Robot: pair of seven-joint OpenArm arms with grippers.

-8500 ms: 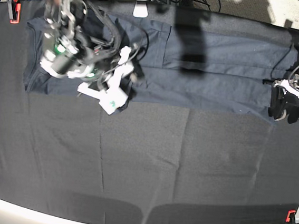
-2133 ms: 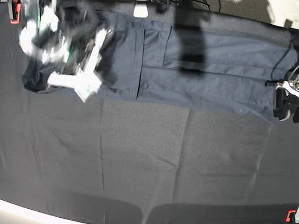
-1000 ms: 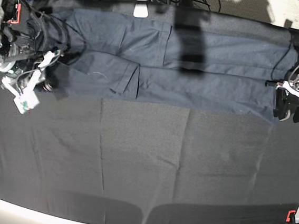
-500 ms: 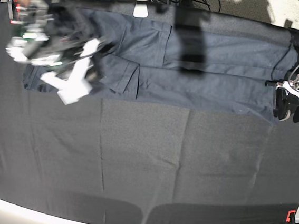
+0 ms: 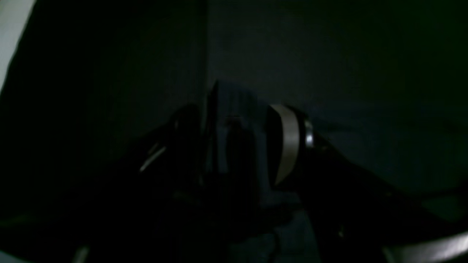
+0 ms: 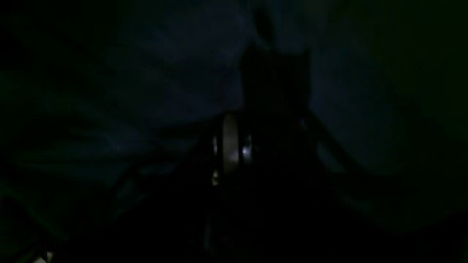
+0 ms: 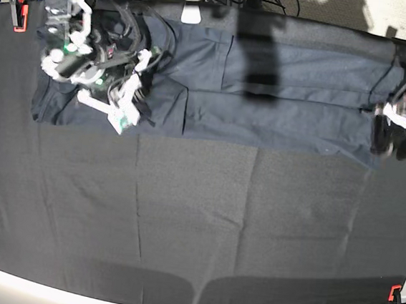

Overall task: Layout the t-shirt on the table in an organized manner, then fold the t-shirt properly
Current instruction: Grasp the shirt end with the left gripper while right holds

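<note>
T-shirt: dark navy-grey cotton t-shirt point(image 7: 281, 88), long creased band across black cloth table point(image 7: 196, 223).
Left gripper point(image 5: 234, 146): part open above shirt.
Right gripper point(image 7: 126, 91): grip unclear.

Base view: I see even overhead light, with a dark shadow band across the t-shirt point(image 7: 281, 88) at top centre.
Edges: the surface point(image 7: 196, 223) bows slightly.
Blur: right arm smeared.
Wrist views: nearly black; only faint glints reach me.

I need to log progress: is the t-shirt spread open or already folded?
Folded lengthwise: the t-shirt lies as a long narrow band along the table, with layered edges showing.
</note>
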